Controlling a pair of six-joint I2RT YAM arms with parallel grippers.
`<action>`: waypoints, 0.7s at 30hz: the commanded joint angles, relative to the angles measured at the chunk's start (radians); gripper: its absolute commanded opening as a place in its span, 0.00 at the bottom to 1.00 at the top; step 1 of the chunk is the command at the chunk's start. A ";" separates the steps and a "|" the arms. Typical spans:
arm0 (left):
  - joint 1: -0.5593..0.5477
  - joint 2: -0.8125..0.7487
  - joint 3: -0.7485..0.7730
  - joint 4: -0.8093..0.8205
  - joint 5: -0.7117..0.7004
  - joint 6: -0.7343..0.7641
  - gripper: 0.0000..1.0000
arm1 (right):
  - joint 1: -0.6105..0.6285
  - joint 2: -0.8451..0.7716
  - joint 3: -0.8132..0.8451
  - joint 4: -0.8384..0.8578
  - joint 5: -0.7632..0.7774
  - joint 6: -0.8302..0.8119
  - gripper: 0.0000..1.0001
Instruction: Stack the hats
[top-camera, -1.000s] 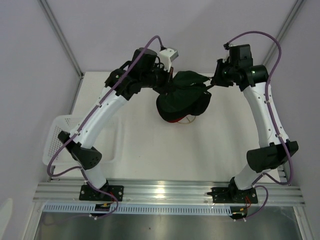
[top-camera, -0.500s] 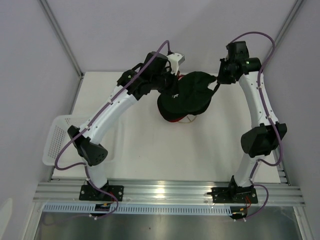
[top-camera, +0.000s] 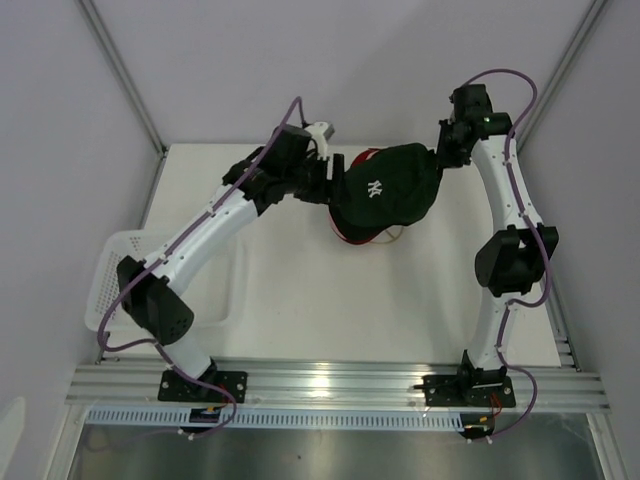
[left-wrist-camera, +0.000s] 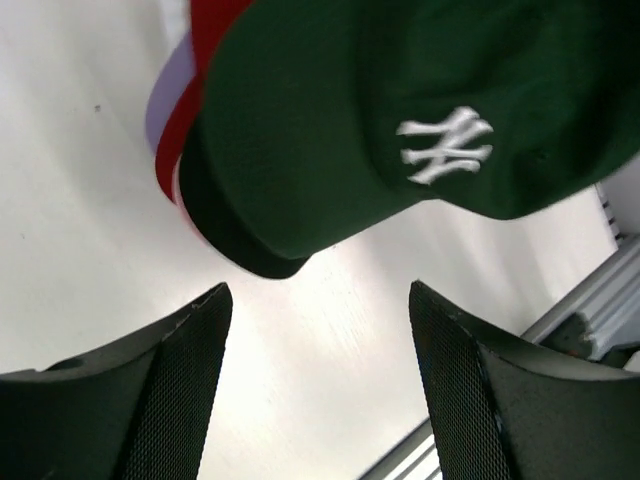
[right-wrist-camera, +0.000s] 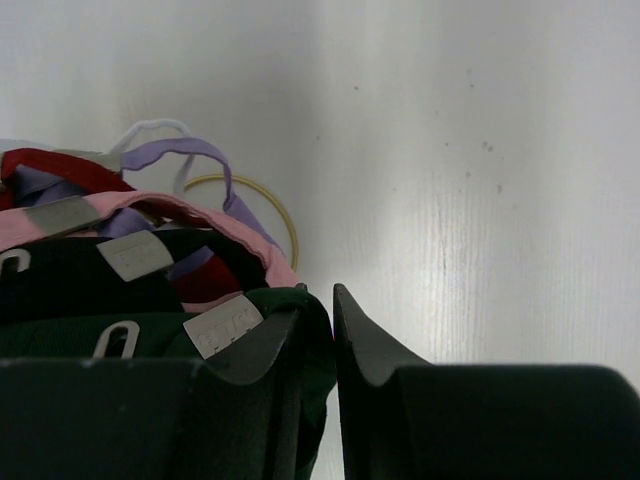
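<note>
Hats (top-camera: 345, 215) lie gathered in one heap at the far middle of the table (top-camera: 300, 290), and both tools are at that heap. The left gripper (left-wrist-camera: 318, 300) has its jaws spread wide with nothing between them, and it hovers just off the brim side. The right gripper (right-wrist-camera: 322, 300) has its jaws nearly together with a fold of dark green cloth in the narrow gap, so it reads as clamped on the back edge of the green hat (top-camera: 390, 180). That green hat lies on top with its white logo facing up. Under its brim, the left wrist view shows the brim of the black hat (left-wrist-camera: 235, 240), then the red hat (left-wrist-camera: 172, 160) and the lavender hat (left-wrist-camera: 160, 100). From the back, the right wrist view shows the rim of the pink hat (right-wrist-camera: 200, 212) among loose strap ends. A loop of the gold wire stand (right-wrist-camera: 287, 215) shows on the table just behind them. A white tray (top-camera: 110, 270) sits well apart at the left edge. These should handle as light, soft things: the crowns will likely fold under a pinch, while the brims look stiff enough to keep their curve. The brim, or the back band beside the strap, looks like the best hold. Cloth tends to cling to cloth, so tugging the top one may drag those beneath, and the thin stand could tip.
</note>
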 joint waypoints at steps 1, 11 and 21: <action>0.101 -0.110 -0.234 0.350 0.139 -0.193 0.75 | 0.001 -0.006 0.000 0.072 -0.088 -0.037 0.20; 0.174 -0.087 -0.441 0.753 0.296 -0.468 0.74 | 0.038 0.054 -0.003 0.089 -0.089 -0.092 0.26; 0.167 -0.035 -0.513 0.888 0.382 -0.586 0.72 | 0.055 0.086 -0.004 0.096 -0.099 -0.086 0.28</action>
